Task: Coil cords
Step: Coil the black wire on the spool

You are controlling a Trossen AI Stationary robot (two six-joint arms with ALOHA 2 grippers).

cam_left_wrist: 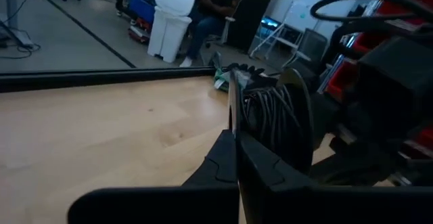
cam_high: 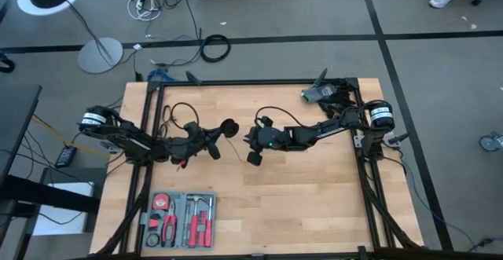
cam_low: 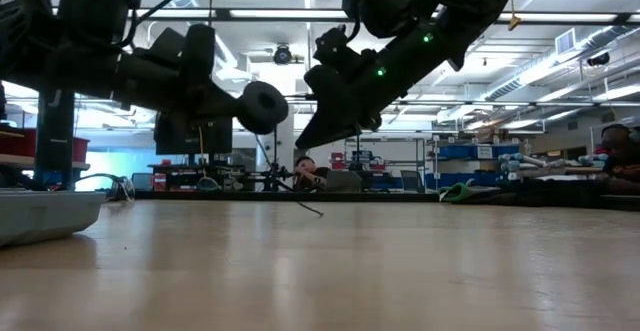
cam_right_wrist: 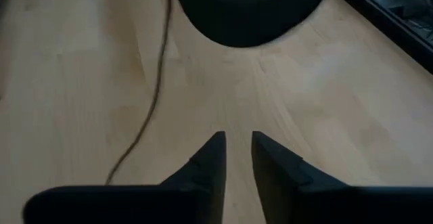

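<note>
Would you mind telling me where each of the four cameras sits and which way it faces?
High view: overhead, straight down on the light wooden table; both arms, left gripper, right gripper.
Low view: at tabletop height, level across into the room; both arms hang in from above.
Left wrist view: on the left arm, past its shut fingers pinching the rim of the black wire spool.
Right wrist view: on the right arm, looking down on the table past its parted, empty fingers.
Shared: high and low views both show the round black puck.

smooth pale wood table, matt black cords.
</note>
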